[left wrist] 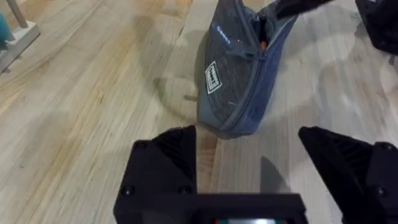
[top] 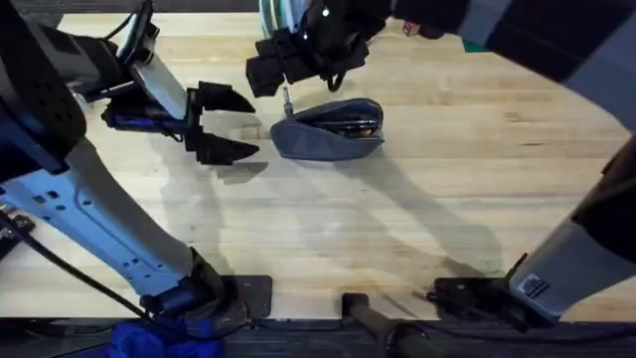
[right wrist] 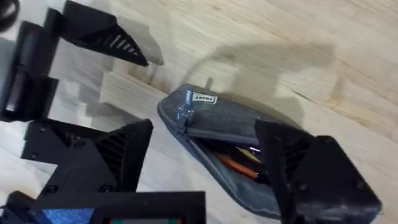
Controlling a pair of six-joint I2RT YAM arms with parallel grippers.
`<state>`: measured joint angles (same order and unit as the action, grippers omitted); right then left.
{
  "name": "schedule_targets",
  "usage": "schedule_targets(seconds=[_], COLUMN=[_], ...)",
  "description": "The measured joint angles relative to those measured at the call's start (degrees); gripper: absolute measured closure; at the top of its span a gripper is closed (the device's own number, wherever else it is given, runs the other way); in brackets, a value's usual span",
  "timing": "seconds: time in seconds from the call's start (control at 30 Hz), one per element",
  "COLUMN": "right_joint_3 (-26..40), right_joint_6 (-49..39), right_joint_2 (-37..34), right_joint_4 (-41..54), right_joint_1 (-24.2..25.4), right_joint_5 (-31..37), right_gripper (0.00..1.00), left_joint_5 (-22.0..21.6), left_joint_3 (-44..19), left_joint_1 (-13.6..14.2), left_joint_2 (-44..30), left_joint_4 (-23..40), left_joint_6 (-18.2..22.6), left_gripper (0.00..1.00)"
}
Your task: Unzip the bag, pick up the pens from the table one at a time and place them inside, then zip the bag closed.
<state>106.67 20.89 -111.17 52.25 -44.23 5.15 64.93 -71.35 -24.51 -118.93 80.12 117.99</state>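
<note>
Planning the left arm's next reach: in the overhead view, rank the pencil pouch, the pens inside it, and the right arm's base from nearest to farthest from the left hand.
From the left hand, which is open:
1. Pencil pouch: its near end lies just beside the fingertips.
2. Pens: inside the pouch's open top, toward its far end.
3. Right arm's base: lower right, across the table.

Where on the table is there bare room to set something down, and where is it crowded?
Free: the wide stretch of table in front of the bag, and its right side. Crowded: the far left, where the open left gripper faces the bag with the right gripper above it.
</note>
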Motion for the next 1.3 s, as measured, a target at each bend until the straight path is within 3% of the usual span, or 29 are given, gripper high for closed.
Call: schedule_targets(seconds=[0.43,1.3], right_joint_3=[0.02,0.02], right_joint_6=[-6.28,-6.27], right_joint_2=[-1.39,-5.38], right_joint_4=[0.04,-2.94], right_joint_1=[-0.02,0.00], right_joint_5=[-3.74,-4.89], right_gripper=[0.006,0.006], left_joint_5=[0.01,0.02], left_joint_3=[0.00,0.00], left_joint_1=[0.00,0.00], left_joint_2=[0.00,0.00], left_joint_4=[-0.01,0.00], left_joint_6=[0.00,0.00], left_gripper=[0.006,0.006])
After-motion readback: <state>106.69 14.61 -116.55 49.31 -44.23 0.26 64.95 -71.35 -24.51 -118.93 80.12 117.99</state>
